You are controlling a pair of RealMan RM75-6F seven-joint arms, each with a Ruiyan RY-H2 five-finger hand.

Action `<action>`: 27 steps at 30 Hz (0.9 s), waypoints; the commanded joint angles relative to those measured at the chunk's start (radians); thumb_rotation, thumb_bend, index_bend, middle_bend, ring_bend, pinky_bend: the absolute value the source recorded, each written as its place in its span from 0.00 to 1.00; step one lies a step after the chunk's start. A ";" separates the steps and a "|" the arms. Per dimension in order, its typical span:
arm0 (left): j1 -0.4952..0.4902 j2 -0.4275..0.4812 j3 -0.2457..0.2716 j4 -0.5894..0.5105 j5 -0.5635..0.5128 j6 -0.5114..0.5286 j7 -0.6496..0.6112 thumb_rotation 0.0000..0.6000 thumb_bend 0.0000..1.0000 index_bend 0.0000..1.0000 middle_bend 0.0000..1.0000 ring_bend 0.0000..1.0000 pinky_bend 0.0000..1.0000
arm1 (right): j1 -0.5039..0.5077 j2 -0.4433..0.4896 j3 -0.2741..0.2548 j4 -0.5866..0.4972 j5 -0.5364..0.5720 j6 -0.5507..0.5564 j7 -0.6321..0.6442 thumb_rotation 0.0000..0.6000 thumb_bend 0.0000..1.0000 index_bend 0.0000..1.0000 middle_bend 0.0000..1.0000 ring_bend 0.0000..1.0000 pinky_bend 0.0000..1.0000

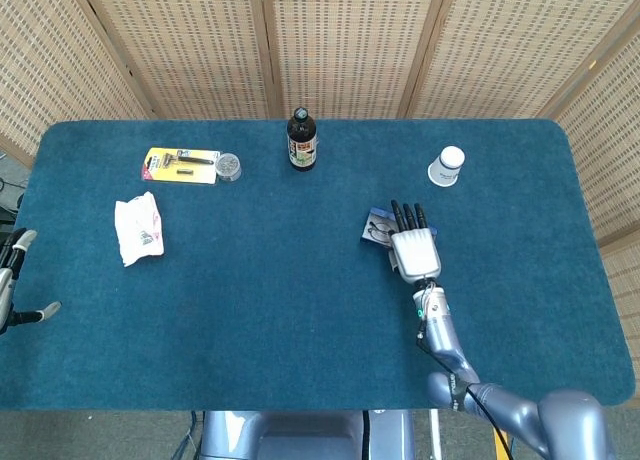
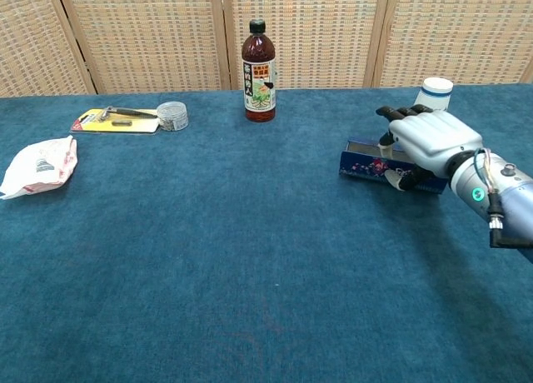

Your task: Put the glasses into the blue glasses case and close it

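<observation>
The blue glasses case (image 1: 374, 226) (image 2: 365, 166) lies right of the table's middle, its flowered front wall toward me. Its left end is uncovered, and the dark glasses (image 1: 379, 227) show inside it in the head view. My right hand (image 1: 413, 244) (image 2: 428, 138) lies palm-down over the right part of the case, fingers stretched across the top toward the far side and thumb against the front wall. It hides the rest of the case, lid included. My left hand (image 1: 12, 278) hangs off the table's left edge, fingers apart, holding nothing.
A dark bottle (image 2: 258, 70) stands at the back centre. A white paper cup (image 2: 436, 93) sits just behind the case. At the back left lie a yellow razor card (image 2: 117, 119) and a small round tin (image 2: 172, 115), and a crumpled white packet (image 2: 42, 165) lies at the left.
</observation>
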 commanded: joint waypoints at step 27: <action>0.008 0.000 0.011 -0.014 0.028 0.023 0.013 1.00 0.00 0.00 0.00 0.00 0.00 | -0.161 0.323 -0.203 -0.415 -0.264 0.160 0.021 1.00 0.57 0.74 0.00 0.00 0.02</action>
